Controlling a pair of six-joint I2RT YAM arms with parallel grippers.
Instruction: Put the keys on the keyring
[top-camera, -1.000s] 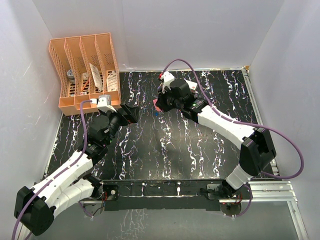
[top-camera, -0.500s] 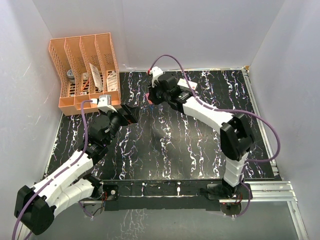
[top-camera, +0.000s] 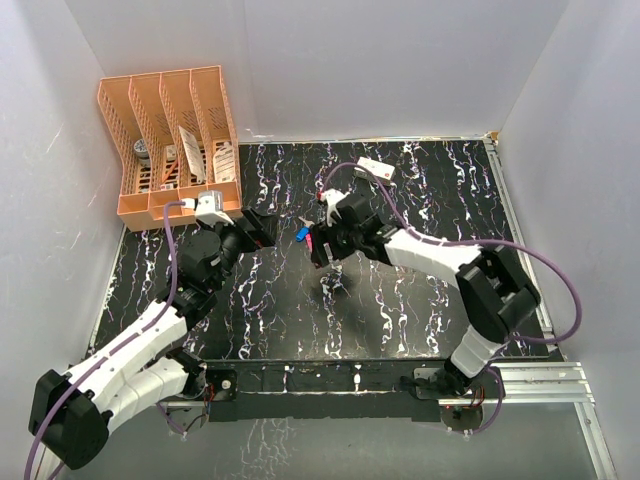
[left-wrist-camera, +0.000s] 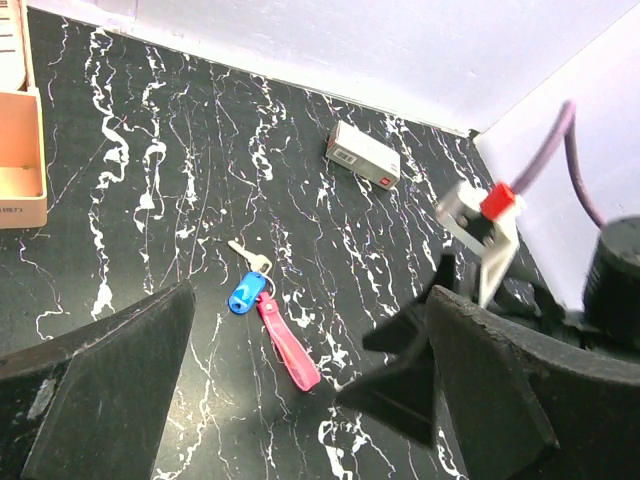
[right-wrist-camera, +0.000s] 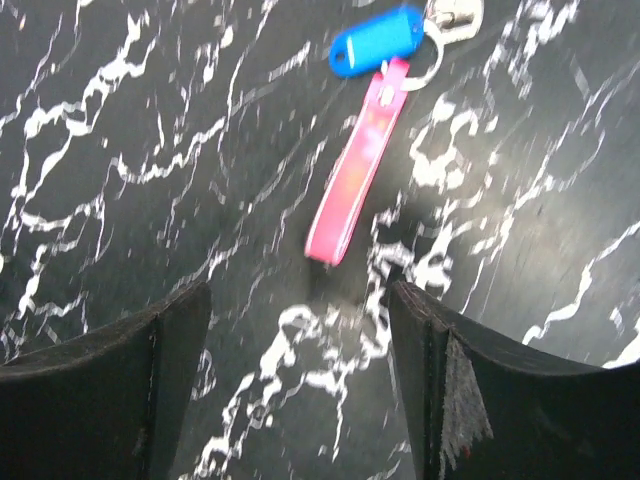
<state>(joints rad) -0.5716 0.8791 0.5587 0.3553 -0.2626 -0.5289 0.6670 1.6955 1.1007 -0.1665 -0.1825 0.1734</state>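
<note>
Both spread, empty: left pincer (left-wrist-camera: 310, 300), right pincer (right-wrist-camera: 300, 290); pink key (right-wrist-camera: 355, 180) flat on surface (right-wrist-camera: 120, 200), may skid when pinched.

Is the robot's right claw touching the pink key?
Apart. The right wrist view shows the pink key lying on the table, with a clear gap between it and the right gripper.

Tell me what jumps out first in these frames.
The pink key and blue key pop against the black marbled table, lying together mid-table between the arms. The right gripper hangs open right by them; the left gripper, also open, faces them. An orange file rack fills the far-left corner.
</note>
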